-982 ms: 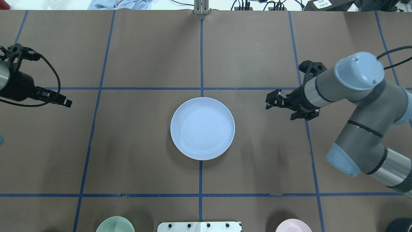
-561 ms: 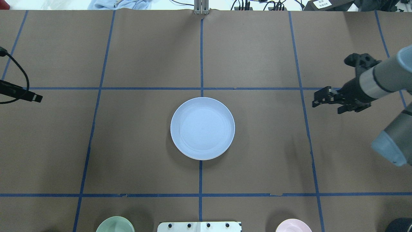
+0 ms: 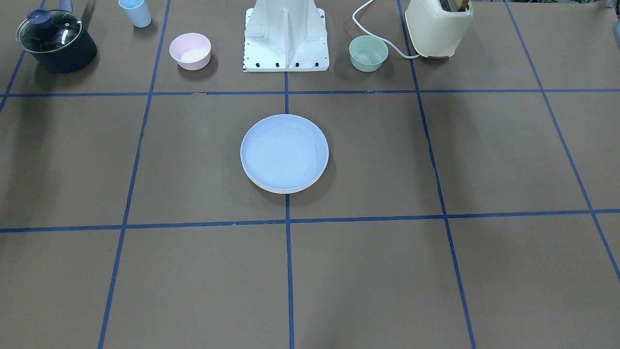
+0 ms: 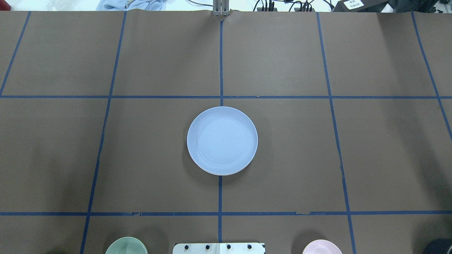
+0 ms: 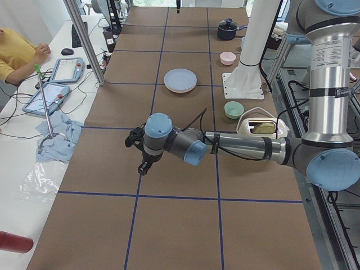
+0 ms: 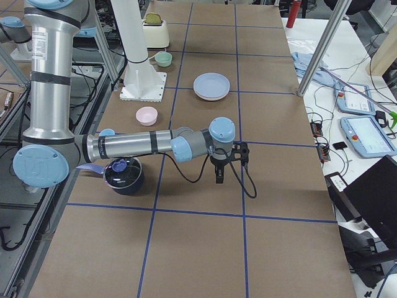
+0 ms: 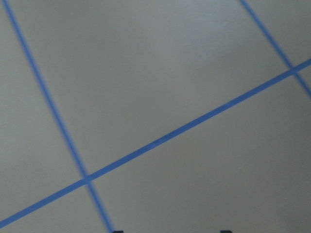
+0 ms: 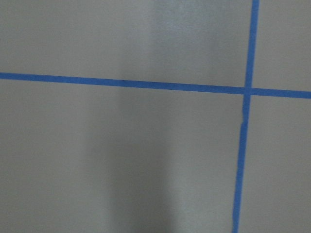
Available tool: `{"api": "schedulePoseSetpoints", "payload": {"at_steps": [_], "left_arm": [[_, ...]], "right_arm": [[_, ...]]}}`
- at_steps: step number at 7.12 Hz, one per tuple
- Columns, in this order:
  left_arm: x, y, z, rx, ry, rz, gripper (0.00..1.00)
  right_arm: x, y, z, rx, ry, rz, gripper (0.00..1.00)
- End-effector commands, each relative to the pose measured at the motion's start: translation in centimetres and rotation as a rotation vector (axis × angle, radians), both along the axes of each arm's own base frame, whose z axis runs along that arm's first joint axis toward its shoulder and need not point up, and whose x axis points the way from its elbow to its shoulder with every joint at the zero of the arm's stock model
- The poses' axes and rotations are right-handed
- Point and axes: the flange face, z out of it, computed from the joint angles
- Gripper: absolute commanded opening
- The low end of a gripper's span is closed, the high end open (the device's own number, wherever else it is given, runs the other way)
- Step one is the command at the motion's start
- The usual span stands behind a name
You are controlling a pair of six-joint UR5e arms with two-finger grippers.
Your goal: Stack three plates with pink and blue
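The light blue plate lies at the table's centre, also in the front-facing view. Thin pale rims of plates under it show there; I cannot tell their colours, so the pink and cream plates are hidden. Both grippers are outside the overhead and front-facing views. My left gripper hangs over bare table far from the stack in the exterior left view. My right gripper does the same in the exterior right view. Both are open, but I cannot tell how far. Both wrist views show only bare table and blue tape.
Near the robot base stand a small pink bowl, a small green bowl, a lidded dark pot, a blue cup and a cream toaster. A person sits beyond the table's far side.
Both arms have drawn away from the plate stack and left the overhead view, the left arm to the left, the right arm to the right. The stack has not moved.
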Motion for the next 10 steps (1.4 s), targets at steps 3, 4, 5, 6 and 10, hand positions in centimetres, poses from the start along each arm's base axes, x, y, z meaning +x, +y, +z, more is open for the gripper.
{"api": "schedulePoseSetpoints", "payload": {"at_steps": [3, 4, 5, 6, 10], "left_arm": [[-2.6, -0.1, 1.9, -0.054, 0.024, -0.038, 0.99], [-2.7, 0.0, 2.0, -0.054, 0.023, -0.039, 0.99], [-2.6, 0.1, 2.3, -0.061, 0.025, -0.041, 0.99], [-2.7, 0.1, 2.1, -0.061, 0.024, -0.046, 0.99], [-2.6, 0.1, 1.8, -0.129, 0.055, -0.114, 0.99]], "right_arm": [[2.3, -0.7, 1.1, -0.008, 0.045, -0.033, 1.00], [2.2, -0.9, 1.9, -0.026, 0.034, -0.034, 1.00], [2.2, -2.1, 1.5, -0.038, 0.031, -0.030, 1.00], [2.3, -3.2, 1.0, -0.054, 0.033, -0.027, 1.00], [2.4, -3.2, 1.7, -0.069, 0.040, -0.015, 1.00]]}}
